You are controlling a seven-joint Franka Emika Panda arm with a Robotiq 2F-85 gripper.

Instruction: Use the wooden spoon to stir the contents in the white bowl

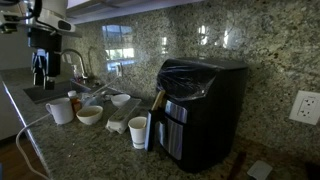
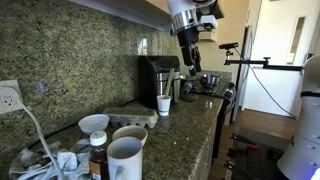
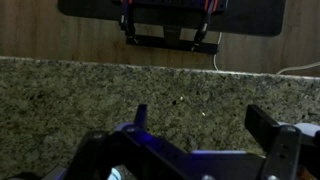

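The white bowl point(image 1: 89, 115) with a tan inside stands on the granite counter between a white mug point(image 1: 60, 110) and a smaller white bowl point(image 1: 120, 99); it also shows in an exterior view point(image 2: 130, 134). A slim tan stick point(image 1: 156, 103) leans by the black appliance; it may be the wooden spoon, but I cannot tell for sure. My gripper point(image 1: 40, 68) hangs high above the counter, well away from the bowl, and also shows in an exterior view point(image 2: 190, 57). In the wrist view it point(image 3: 205, 125) is open and empty over bare granite.
A black appliance point(image 1: 200, 110) stands against the granite backsplash, with a paper cup point(image 1: 138, 131) in front of it. A sink point(image 1: 45, 93) with a faucet lies past the mug and bowls. A small brown bottle point(image 2: 97, 157) stands near the mug point(image 2: 125, 158). A wall outlet point(image 1: 305, 106) is at the far end.
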